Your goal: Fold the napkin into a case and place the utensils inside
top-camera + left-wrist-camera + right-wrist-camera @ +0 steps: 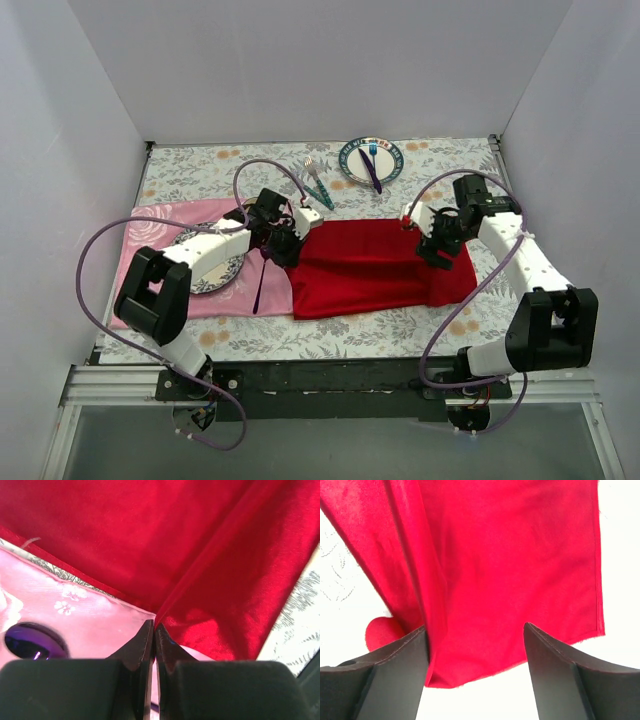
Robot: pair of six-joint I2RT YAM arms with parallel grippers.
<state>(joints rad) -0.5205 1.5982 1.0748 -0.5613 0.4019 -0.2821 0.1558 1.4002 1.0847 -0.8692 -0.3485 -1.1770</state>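
Observation:
The red napkin [375, 265] lies spread across the middle of the table, its left side overlapping the pink mat. My left gripper [285, 248] is at the napkin's left edge. In the left wrist view its jaws [154, 628] are shut, and folds of the napkin [150, 535] run in to the tips. My right gripper [433, 253] hovers over the napkin's right end. Its jaws [475, 626] stand wide open, with the napkin's [510, 555] edge lying loose below them. The teal-handled utensils [318, 185] lie behind the napkin on the tablecloth.
A pink placemat [160, 230] at the left holds a plate [218, 275] and a purple spoon [259, 288]. A second plate [350, 168] at the back carries a blue fork and a purple knife. White walls close in three sides.

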